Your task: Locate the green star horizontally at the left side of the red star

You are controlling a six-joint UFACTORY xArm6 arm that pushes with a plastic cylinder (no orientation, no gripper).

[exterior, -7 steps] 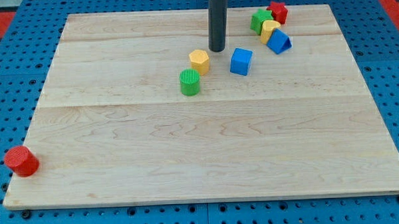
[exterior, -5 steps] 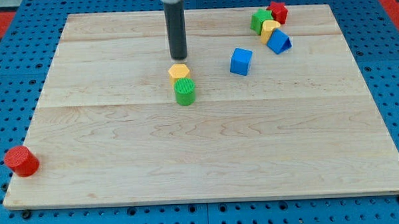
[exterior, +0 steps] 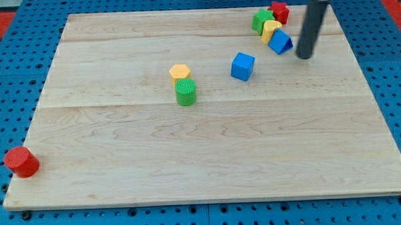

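Note:
The green star (exterior: pixel 261 20) lies near the view's top right, touching a yellow block (exterior: pixel 272 28). The red star (exterior: pixel 279 12) sits just right of and slightly above the green star. A blue block with a sloped top (exterior: pixel 280 41) lies below the yellow one. My tip (exterior: pixel 304 57) is on the board just right of and slightly below the blue sloped block, apart from it. The tip is below and to the right of both stars and touches no block.
A blue cube (exterior: pixel 242 66) lies left of the cluster. A yellow hexagon (exterior: pixel 180 73) touches a green cylinder (exterior: pixel 185 92) near the middle. A red cylinder (exterior: pixel 21 161) sits on the wooden board near its bottom left corner.
The rod pushed the yellow hexagon left and down against the green cylinder, which also shifted left. The rod then swung from the top middle to the right side beside the blue sloped block.

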